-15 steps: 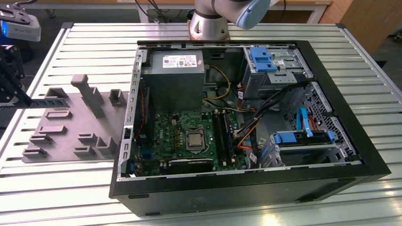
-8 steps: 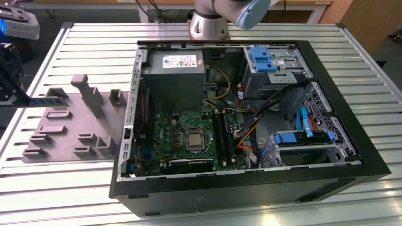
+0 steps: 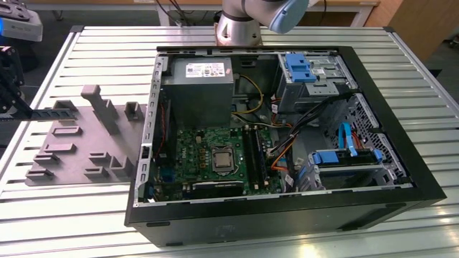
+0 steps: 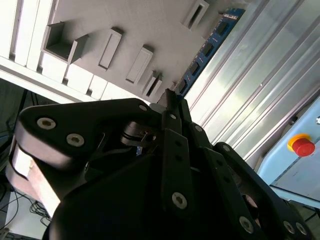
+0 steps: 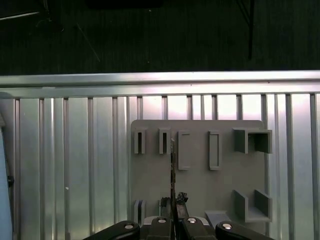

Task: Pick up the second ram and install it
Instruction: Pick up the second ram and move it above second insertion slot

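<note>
The second ram (image 3: 51, 114) is a thin dark green-blue stick with small black chips. It sticks out from my gripper (image 3: 21, 115) at the exterior view's far left, over the far corner of the grey fixture plate (image 3: 79, 145). In the second wrist view the ram (image 4: 207, 47) runs away from the black fingers (image 4: 172, 107), which are shut on its near end. The first wrist view shows the ram (image 5: 173, 165) edge-on above the plate's slots (image 5: 184, 150), with the gripper (image 5: 174, 212) closed around it. The motherboard's long black slots (image 3: 255, 156) lie inside the open case.
The open black computer case (image 3: 287, 215) takes up the table's middle, with a grey power supply (image 3: 197, 88), blue drive brackets (image 3: 300, 67) and loose cables (image 3: 283, 153). The arm's base (image 3: 237, 24) stands behind it. A red stop button (image 4: 302, 145) sits inside the slatted table edge (image 5: 160, 79).
</note>
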Robot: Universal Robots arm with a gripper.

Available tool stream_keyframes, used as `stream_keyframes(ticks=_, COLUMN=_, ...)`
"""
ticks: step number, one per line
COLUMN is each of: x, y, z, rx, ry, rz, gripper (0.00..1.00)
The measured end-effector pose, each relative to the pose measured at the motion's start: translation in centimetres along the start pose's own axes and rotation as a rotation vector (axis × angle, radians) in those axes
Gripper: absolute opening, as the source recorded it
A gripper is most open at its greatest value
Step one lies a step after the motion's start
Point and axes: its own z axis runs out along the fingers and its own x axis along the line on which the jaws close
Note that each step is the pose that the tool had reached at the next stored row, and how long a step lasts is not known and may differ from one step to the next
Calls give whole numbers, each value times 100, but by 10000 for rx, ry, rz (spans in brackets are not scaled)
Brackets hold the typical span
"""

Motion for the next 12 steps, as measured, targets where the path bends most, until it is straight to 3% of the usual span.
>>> stream_keyframes(ticks=12, x=0, y=0, z=-98, rx=0, ry=0, rz=0, gripper=14)
